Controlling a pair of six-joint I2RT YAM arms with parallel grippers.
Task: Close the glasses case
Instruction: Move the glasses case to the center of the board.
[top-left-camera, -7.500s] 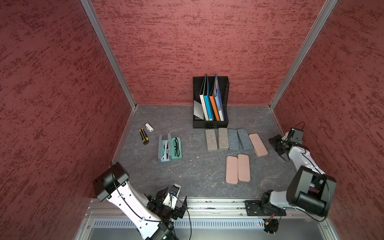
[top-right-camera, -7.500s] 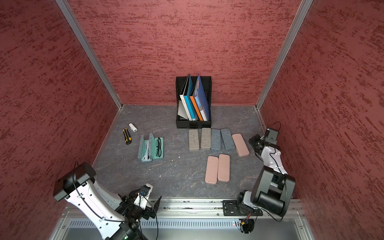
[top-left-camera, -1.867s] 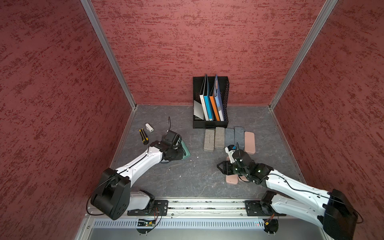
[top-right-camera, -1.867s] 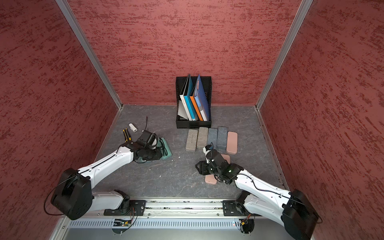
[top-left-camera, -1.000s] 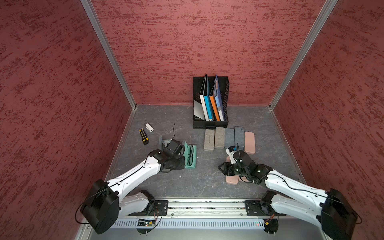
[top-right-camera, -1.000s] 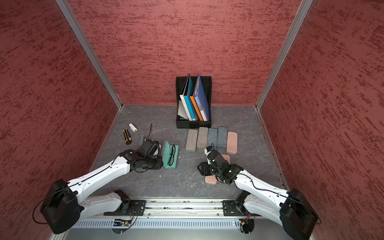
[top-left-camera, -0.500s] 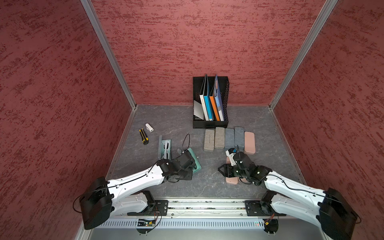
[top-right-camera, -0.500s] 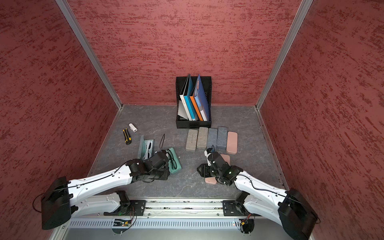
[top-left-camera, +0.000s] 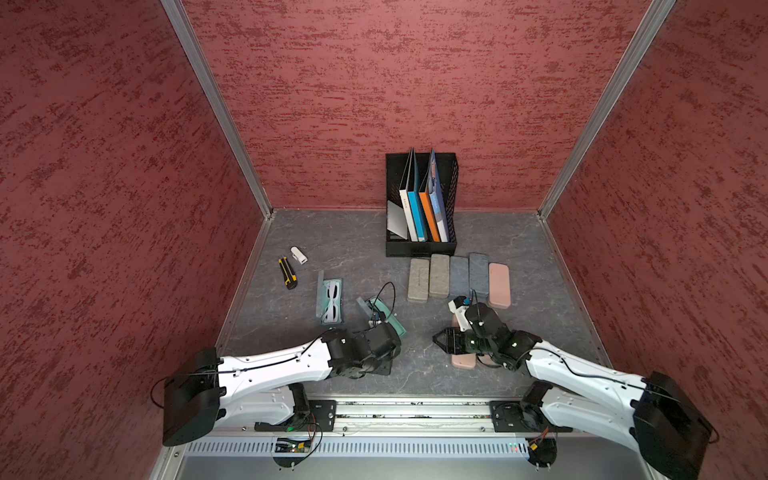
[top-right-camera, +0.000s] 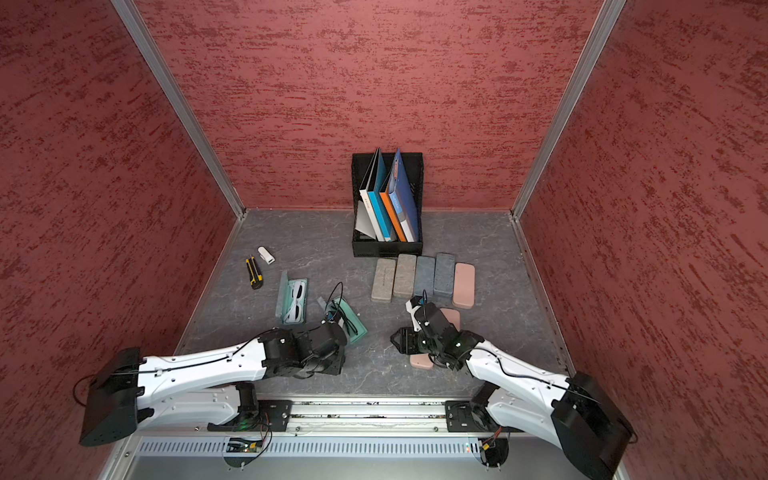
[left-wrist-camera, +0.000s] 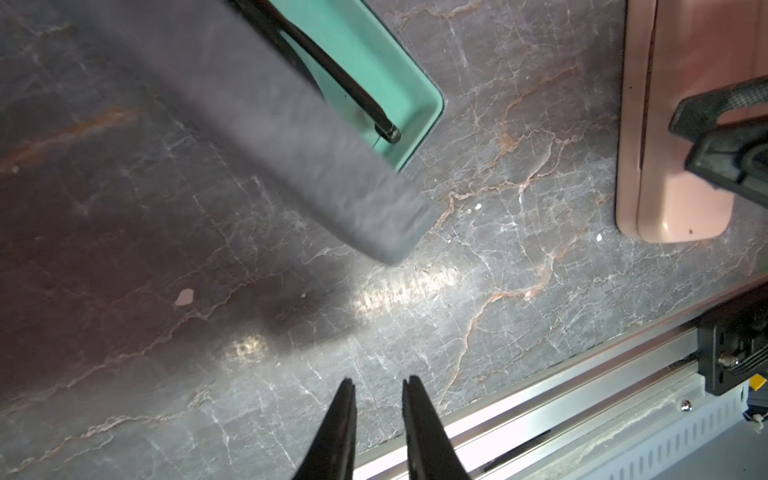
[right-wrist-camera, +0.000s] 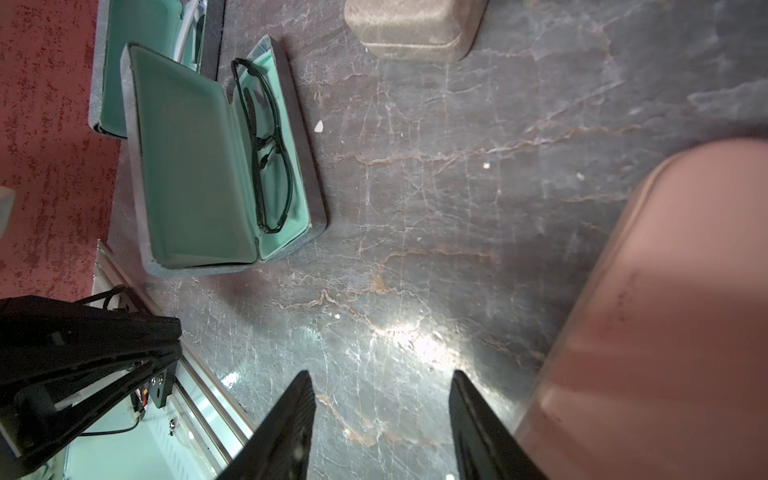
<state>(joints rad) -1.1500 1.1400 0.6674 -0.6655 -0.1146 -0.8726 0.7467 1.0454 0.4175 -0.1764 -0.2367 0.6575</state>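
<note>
The case (top-left-camera: 388, 320) has moved from beside the white-glasses case (top-left-camera: 331, 301) at mid-left to the lower centre of both top views, and it now lies skewed. The left arm has come in from the frame's bottom edge, the right arm from the right side. Over the last half second the left wrist has slid a little to the right, while the case has barely shifted.

The case is open. The right wrist view shows its lid (right-wrist-camera: 187, 174) leaning back and the black glasses (right-wrist-camera: 266, 153) lying in the tray.

The left gripper (left-wrist-camera: 378, 399) is on the lid's grey outer side and just clear of it. Its jaws are nearly together, with a thin gap and nothing between them. The right gripper (right-wrist-camera: 380, 382) hovers over bare table near a pink case (top-left-camera: 463, 361), jaws apart and empty.

The repositioning looks finished, so the closing itself appears to be the step in hand. The next move probably calls for the left fingers to push the lid from behind and tip it over the tray. The right gripper may need to brace the tray's far side, or the light case could slide instead of folding shut.
</note>
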